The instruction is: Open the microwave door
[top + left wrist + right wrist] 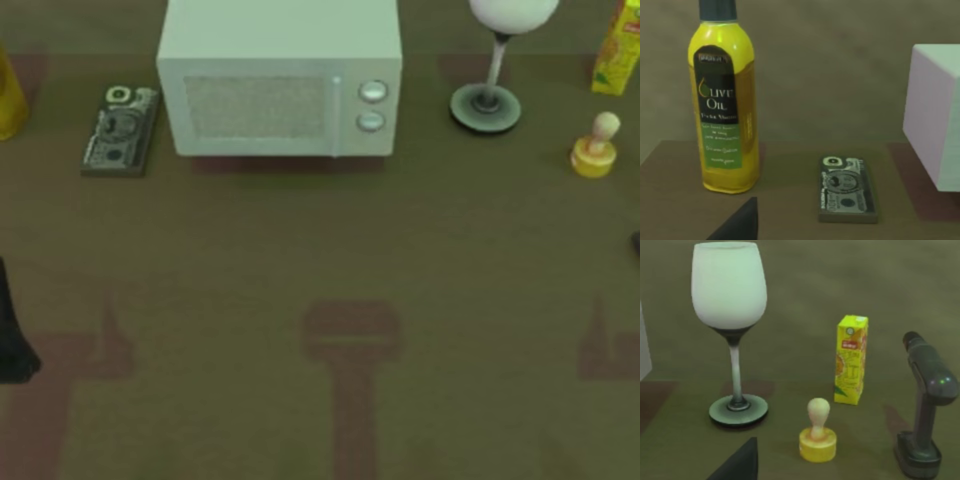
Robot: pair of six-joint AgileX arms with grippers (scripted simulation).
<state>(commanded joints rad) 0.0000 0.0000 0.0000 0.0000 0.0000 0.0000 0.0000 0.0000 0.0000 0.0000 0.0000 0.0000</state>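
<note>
Microwave door (258, 106) shut; bottle (725, 100) beside it reads "Olive Oil".

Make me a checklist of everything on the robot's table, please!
Surface: brown table, bare in front of the microwave.
Job's things: microwave at the back; microwave door closed.
Clutter: stack of banknotes and olive oil bottle at the left; wine glass, juice carton, yellow stamp and drill at the right.
Grippers: left pincer and right pincer both parked low, far from the door.
Cables: nothing seen.
Surroundings: nothing seen.
</note>
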